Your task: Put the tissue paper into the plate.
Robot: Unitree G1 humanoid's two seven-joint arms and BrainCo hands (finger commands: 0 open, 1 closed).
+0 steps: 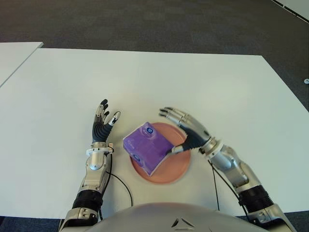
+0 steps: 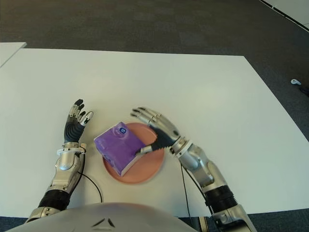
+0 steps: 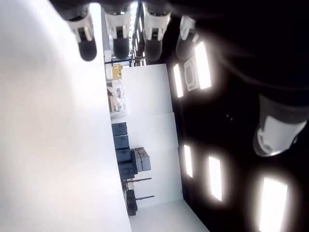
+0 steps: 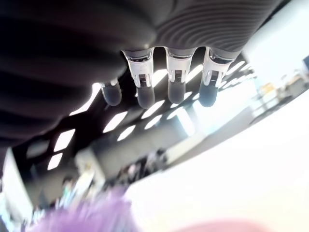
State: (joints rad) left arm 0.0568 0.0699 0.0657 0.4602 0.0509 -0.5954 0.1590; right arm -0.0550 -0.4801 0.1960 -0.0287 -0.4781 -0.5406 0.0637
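Note:
A purple tissue pack (image 1: 147, 146) lies on the pink plate (image 1: 176, 166), its left end reaching over the plate's left rim. My right hand (image 1: 186, 130) hovers at the plate's right side with fingers spread, its thumb near the pack's right edge, holding nothing. In the right wrist view the straightened fingers (image 4: 175, 79) show above a blur of the purple pack (image 4: 91, 212). My left hand (image 1: 103, 123) shows to the left of the plate, palm facing sideways, fingers extended and empty.
The white table (image 1: 154, 82) spreads wide around the plate. A second white table (image 1: 12, 55) shows at the far left, across a gap. Dark carpet (image 1: 145, 21) lies beyond the far edge. A black cable (image 1: 123, 186) runs by my left forearm.

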